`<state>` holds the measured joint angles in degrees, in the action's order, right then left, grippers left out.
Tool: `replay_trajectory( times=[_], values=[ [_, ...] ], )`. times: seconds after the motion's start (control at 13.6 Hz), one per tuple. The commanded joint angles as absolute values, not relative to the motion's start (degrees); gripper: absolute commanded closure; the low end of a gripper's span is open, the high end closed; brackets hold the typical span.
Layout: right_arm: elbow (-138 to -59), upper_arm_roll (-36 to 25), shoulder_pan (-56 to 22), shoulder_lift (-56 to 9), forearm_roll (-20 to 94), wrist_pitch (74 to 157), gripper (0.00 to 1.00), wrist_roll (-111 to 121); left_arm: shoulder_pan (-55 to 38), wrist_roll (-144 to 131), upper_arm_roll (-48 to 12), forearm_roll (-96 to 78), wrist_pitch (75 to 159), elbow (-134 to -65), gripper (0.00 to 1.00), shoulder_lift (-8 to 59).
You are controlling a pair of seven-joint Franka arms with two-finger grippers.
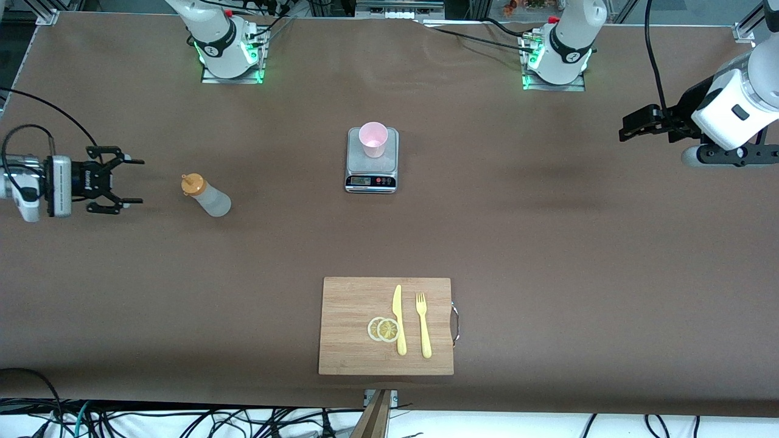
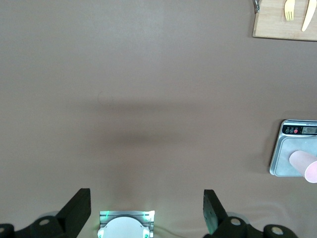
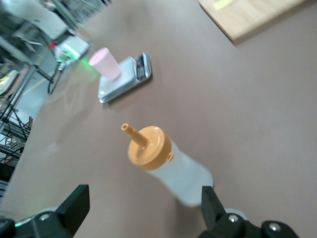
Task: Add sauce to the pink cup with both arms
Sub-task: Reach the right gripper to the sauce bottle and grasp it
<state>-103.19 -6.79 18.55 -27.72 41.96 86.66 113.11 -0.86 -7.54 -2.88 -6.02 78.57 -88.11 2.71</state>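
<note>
The pink cup (image 1: 373, 139) is being supported upright on a small grey kitchen scale (image 1: 372, 173) at mid-table; its contents cannot be made out. The sauce bottle (image 1: 206, 195) is standing on the table toward the right arm's end, capped by its orange nozzle, apart from the scale. The right gripper (image 1: 132, 180) is moving toward the bottle, still short of it, fingers spread wide, nothing gripped or touched. The left gripper (image 1: 627, 126) is being held above bare table at the left arm's end, fingers likewise spread and empty. A wooden cutting board (image 1: 350, 304), nearer the front camera, is carrying two lemon slices (image 1: 383, 329), a yellow knife (image 1: 398, 319) and a yellow fork (image 1: 423, 325).
</note>
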Motion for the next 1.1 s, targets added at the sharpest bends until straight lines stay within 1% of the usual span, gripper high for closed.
replay_trajectory(
  times=[0.0, 0.07, 0.37, 0.51, 1.03],
  values=[
    [-102.7, -6.8, 19.7, -35.3, 48.7, 85.1, 0.0, 131.0, 1.2, -6.5, -5.7, -2.4, 75.6, -87.5, 0.0, 1.5],
    [-102.6, -6.8, 19.7, -37.4, 50.8, 85.1, 0.0, 134.9, 1.4, -6.5, -6.6, -1.4, 75.2, -87.5, 0.0, 1.4],
    [-102.5, -6.8, 19.2, -42.3, 54.8, 85.0, 0.0, 142.9, 2.0, -6.4, -7.2, -0.4, 75.1, -87.7, 0.0, 1.6],
    [-102.4, -6.7, 18.0, -43.5, 55.7, 85.0, 0.0, 143.9, 2.2, -6.3, -9.4, 1.7, 75.1, -87.6, 0.0, 1.6],
    [-102.0, -5.3, 14.2, -45.9, 55.7, 84.0, 0.0, 144.2, 1.6, -6.5, -9.4, 1.4, 75.1, -87.7, 0.0, 2.1]
  ],
)
